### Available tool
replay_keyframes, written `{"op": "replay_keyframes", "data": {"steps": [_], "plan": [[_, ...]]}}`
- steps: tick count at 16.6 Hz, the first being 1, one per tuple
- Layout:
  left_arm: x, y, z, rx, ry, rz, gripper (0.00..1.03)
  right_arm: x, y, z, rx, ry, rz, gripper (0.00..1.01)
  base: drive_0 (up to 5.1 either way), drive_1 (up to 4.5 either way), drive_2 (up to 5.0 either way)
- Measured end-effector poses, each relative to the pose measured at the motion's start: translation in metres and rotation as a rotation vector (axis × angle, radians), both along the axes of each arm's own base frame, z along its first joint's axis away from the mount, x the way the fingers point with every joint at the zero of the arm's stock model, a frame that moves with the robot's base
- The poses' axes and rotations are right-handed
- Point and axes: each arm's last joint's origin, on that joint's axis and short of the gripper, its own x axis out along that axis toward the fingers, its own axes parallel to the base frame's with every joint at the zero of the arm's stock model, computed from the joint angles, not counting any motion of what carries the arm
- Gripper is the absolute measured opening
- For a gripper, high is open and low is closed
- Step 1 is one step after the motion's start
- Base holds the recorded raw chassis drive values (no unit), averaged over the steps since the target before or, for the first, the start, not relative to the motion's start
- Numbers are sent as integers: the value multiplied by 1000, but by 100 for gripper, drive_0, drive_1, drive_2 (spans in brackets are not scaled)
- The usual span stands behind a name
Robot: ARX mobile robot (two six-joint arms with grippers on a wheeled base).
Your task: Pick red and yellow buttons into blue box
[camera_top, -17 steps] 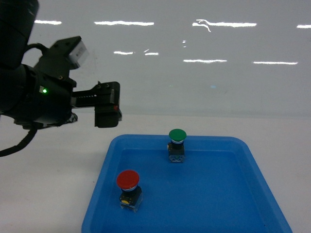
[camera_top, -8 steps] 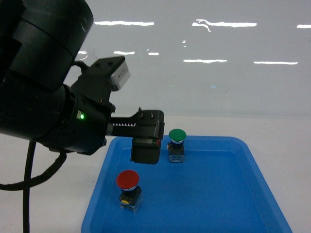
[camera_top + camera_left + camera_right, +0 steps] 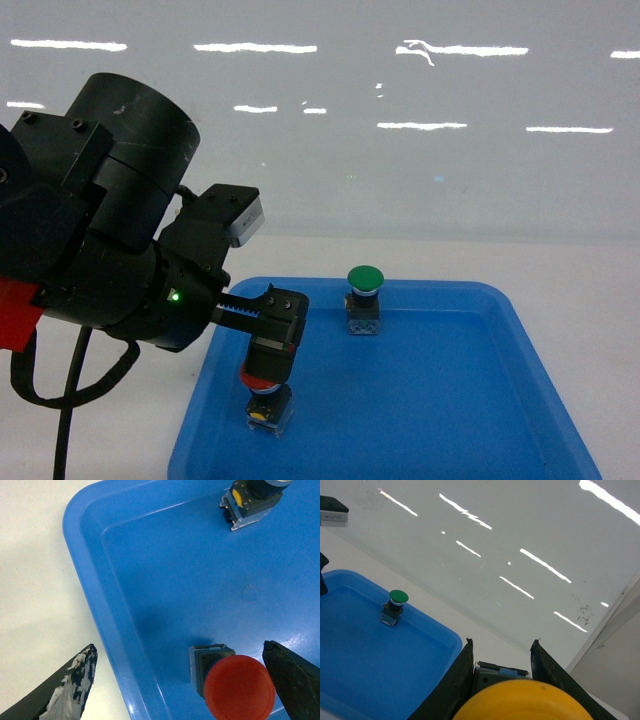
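The red button [image 3: 258, 381] stands on its switch block in the front left of a shallow blue tray [image 3: 440, 400]. My left gripper [image 3: 270, 345] hangs right over it, hiding most of the cap. In the left wrist view the gripper [image 3: 182, 682] is open. The red button [image 3: 240, 686] lies between the fingers, close to the right finger [image 3: 292, 680]. The left finger [image 3: 75, 682] is outside the tray rim. My right gripper [image 3: 502, 650] is shut on the yellow button [image 3: 522, 702], held up in the air. The blue box is out of view.
A green-capped switch [image 3: 364, 282] stands at the back of the tray, also seen as the green-capped switch [image 3: 397, 600] and as its block [image 3: 252, 500]. The tray's left rim [image 3: 107, 625] runs between my left fingers. White tabletop surrounds the tray, with a glossy white wall [image 3: 400, 120] behind.
My left arm has swung right and down, from beyond the tray's back-left corner to directly over the red button. The buttons in the tray have not moved.
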Motion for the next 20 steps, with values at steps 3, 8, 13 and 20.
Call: {"op": "replay_keyframes", "data": {"steps": [3,8,13,20], "plan": [[4,5,-4,-3,16,-15,98,0,0,0,0,0,0,29,0,0,0],[0,-6,-6,9,43,-53,98,0,0,0,0,0,0,29,0,0,0],[-5,-16,-13,21,49,-84,98,0,0,0,0,0,0,29,0,0,0],[-13,-16,-24,47,81,-97,98,0,0,0,0,0,0,29,0,0,0]]}}
